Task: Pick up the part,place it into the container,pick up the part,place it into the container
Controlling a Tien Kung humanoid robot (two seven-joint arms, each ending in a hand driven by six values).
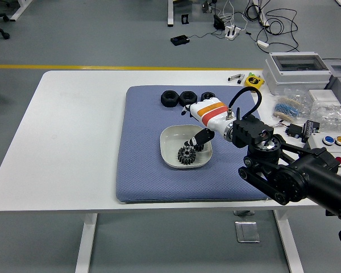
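Observation:
A white bowl stands on the blue mat, with a dark metal gear lying in it. Three black round parts lie in a row at the mat's far edge: one on the left, one in the middle, and one on the right partly hidden by my hand. My right hand, white with an orange stripe, hangs over the bowl's right side. Its black fingers are spread just above the gear, and I see nothing held in them. My left arm is out of view.
My right arm reaches in from the lower right across the mat's right edge. A yellow tape measure, a grey box, a button panel and cables crowd the table's right side.

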